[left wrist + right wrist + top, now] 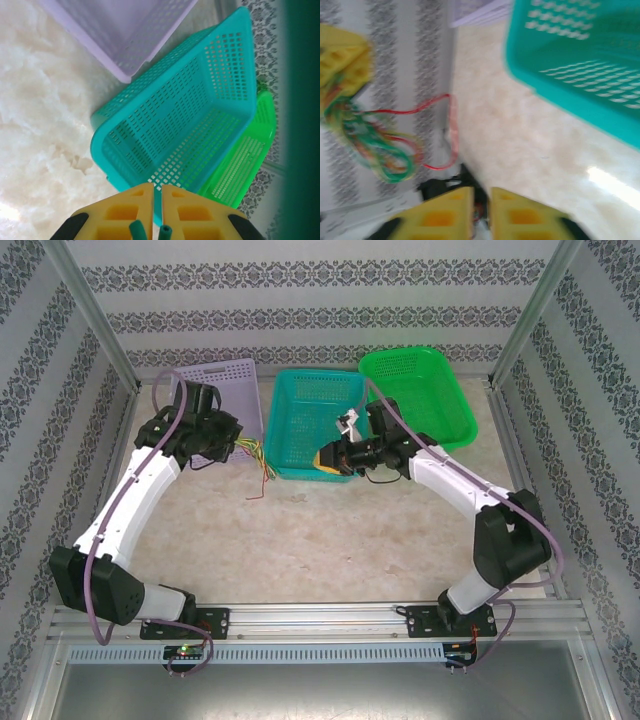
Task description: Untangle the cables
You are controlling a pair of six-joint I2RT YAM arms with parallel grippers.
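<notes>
Several cables (375,145) hang pinched in left gripper (157,187); right gripper (481,192) jaws slightly apart, empty. We'd open it wider, take the red strand (451,125), draw away slowly.

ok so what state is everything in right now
left end effector: shut on the cables
right end effector: slightly open, nothing seen in it
cables: tangled bundle, hanging from the left end effector, one red strand loose
teal basket: upright, empty
green basket: upright, empty
purple basket: empty
</notes>
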